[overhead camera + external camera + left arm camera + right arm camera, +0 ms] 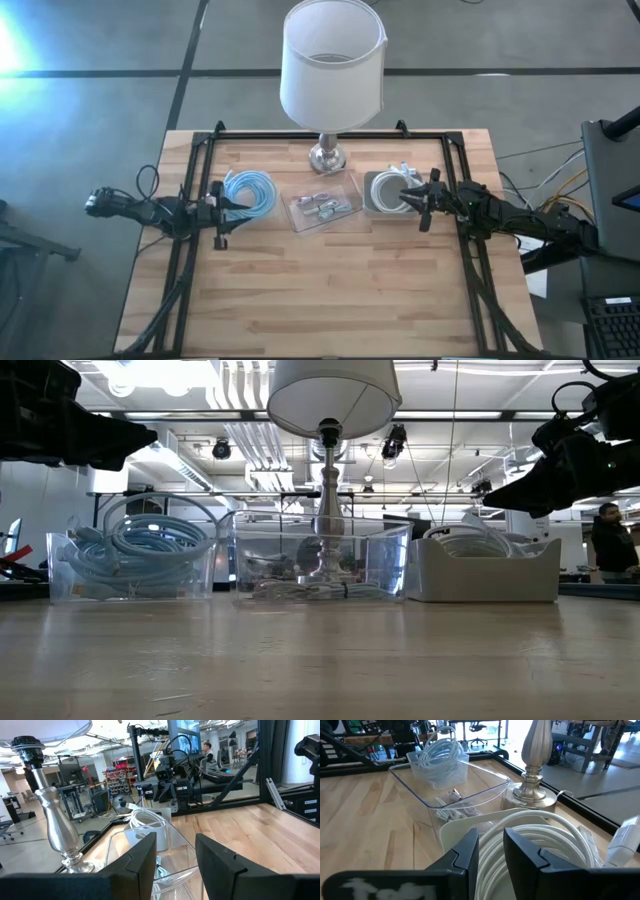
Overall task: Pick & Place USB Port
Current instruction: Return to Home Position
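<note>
the white cable coil (547,832), lying in the gray bin (480,578), looks light, floppy and springy, best pinched across several loops at once; the right tool (490,847) hangs above it, spread and empty, the left tool (175,852) likewise spread near the blue cable (250,190).

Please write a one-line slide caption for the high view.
Open left gripper by the blue cable, open right gripper over the gray bin, lamp behind.

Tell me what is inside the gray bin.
Coiled white cable fills the gray bin, with a white connector showing at one edge. The coil covers part of the bin's floor, so anything beneath cannot be seen. The right pincer hangs over it, open.
</note>
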You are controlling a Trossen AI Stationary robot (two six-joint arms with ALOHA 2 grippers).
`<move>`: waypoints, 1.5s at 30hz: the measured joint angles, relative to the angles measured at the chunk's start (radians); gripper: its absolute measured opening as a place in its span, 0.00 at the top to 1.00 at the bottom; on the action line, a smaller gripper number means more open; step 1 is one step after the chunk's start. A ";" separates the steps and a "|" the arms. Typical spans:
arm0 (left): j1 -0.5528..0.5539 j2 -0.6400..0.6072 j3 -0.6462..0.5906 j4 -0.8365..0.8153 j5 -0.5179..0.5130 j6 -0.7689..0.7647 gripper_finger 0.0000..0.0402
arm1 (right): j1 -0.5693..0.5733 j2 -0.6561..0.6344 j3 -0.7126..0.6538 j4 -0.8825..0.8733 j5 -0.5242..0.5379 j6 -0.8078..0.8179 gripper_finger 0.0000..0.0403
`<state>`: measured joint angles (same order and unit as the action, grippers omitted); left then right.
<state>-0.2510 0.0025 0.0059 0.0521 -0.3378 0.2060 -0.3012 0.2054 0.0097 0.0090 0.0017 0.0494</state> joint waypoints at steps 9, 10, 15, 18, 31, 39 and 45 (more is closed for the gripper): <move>0.000 0.000 0.000 0.000 0.000 0.000 0.65 | 0.000 0.000 0.000 0.000 0.000 0.000 0.83; 0.000 0.000 0.000 0.000 0.000 0.000 0.65 | 0.000 0.000 0.000 0.000 0.000 0.001 0.83; 0.000 0.000 0.000 0.000 0.000 0.000 0.65 | 0.000 0.000 0.000 0.000 0.000 0.001 0.82; 0.000 0.000 0.000 0.000 0.000 0.000 0.65 | 0.000 0.000 0.000 0.000 0.000 0.000 0.80; 0.000 0.000 0.000 0.000 0.000 0.000 0.65 | 0.000 0.000 0.000 0.000 0.000 0.000 0.78; 0.000 0.000 0.000 0.000 0.000 0.000 0.65 | 0.000 0.000 0.000 0.000 0.000 0.000 0.82; 0.000 0.000 0.000 0.000 0.000 0.000 0.65 | 0.000 0.000 0.000 0.000 0.000 0.000 0.83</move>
<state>-0.2512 0.0025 0.0059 0.0521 -0.3377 0.2061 -0.3016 0.2054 0.0097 0.0088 0.0019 0.0496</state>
